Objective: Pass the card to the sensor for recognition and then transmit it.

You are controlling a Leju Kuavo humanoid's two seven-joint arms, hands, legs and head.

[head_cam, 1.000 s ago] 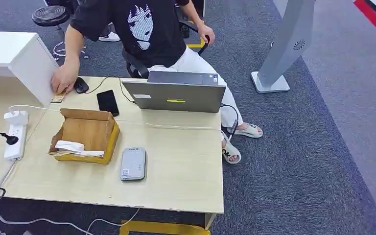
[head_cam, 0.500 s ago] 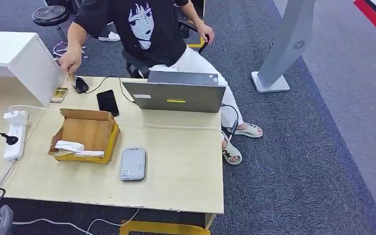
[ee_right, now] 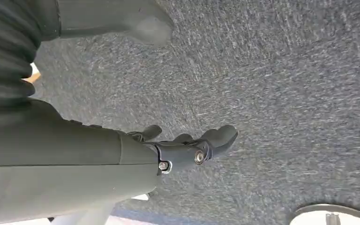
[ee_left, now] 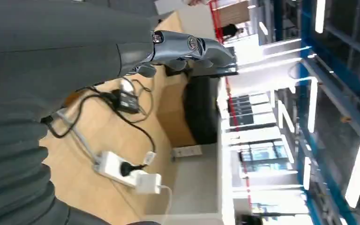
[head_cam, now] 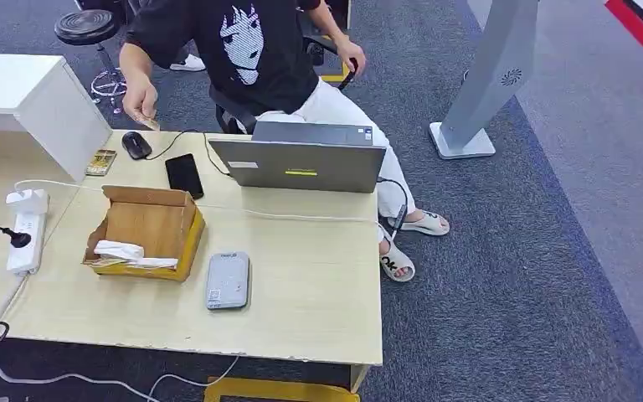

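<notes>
- Head view: a pale wooden bench (head_cam: pixel 301 285) seen from above, with a seated person (head_cam: pixel 251 50) in a black printed T-shirt at its far side.
- The person's hand (head_cam: pixel 141 107) is raised above the far left corner of the bench and pinches a small card (head_cam: pixel 151 124); the card is in the air, clear of the bench top.
- Below that hand, on the bench, lie a black mouse (head_cam: pixel 136 145) and a black phone (head_cam: pixel 184 175); a second small card (head_cam: pixel 100 162) lies near a white cabinet (head_cam: pixel 42 105).
- A grey card sensor (head_cam: pixel 228 281) lies flat near the front of the bench, just beside an open cardboard box (head_cam: pixel 146 233).
- A closed-angle grey laptop (head_cam: pixel 300 159) stands behind the sensor, and a white power strip (head_cam: pixel 27 230) sits at the left edge.
- Left wrist view: the robot's left hand (ee_left: pixel 187 49) holds nothing, its fingers loosely curled but apart, above the power strip and cables.
- Right wrist view: the robot's right hand (ee_right: pixel 187 147) hangs over grey carpet (ee_right: pixel 286 84), empty, fingers slightly bent and spread, well away from the card.
</notes>
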